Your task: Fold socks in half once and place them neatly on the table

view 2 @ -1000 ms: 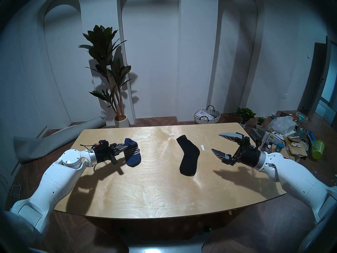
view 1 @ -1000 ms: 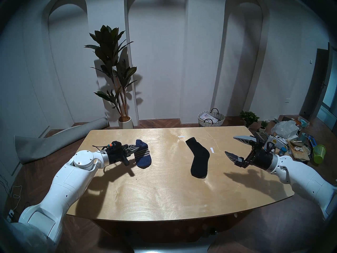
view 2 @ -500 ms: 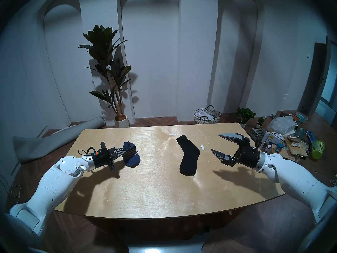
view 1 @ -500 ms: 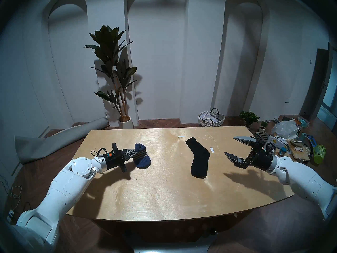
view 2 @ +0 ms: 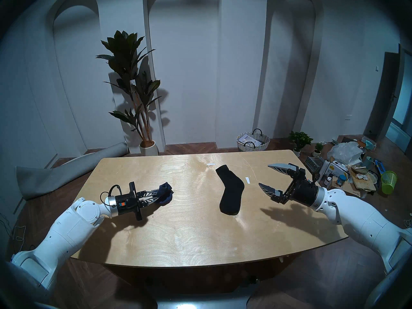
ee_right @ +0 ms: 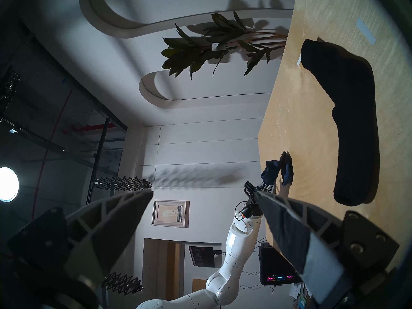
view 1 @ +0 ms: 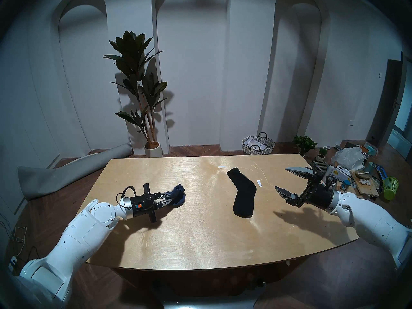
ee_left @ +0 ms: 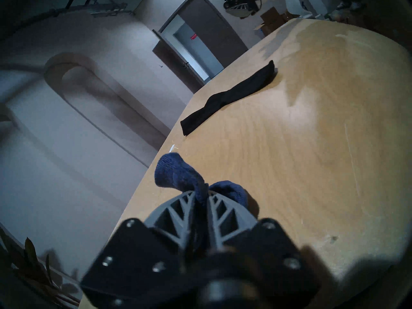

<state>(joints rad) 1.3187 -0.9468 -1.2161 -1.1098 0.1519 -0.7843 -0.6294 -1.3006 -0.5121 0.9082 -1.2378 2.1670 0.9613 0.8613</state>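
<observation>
Overhead, left gripper apart around navy sock, wrist view pinching it, right gripper wide.

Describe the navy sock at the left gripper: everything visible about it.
The navy sock is a short, ribbed-knit ankle sock, dark blue, bunched and doubled over rather than flat. The left gripper has it between its fingertips: in the left wrist view a fold of fabric runs between the fingers, one end poking up, the other spilling toward the table. It sits on the table's left side, far from the black sock. Its lower part rests on the wood. No stripes show.
</observation>
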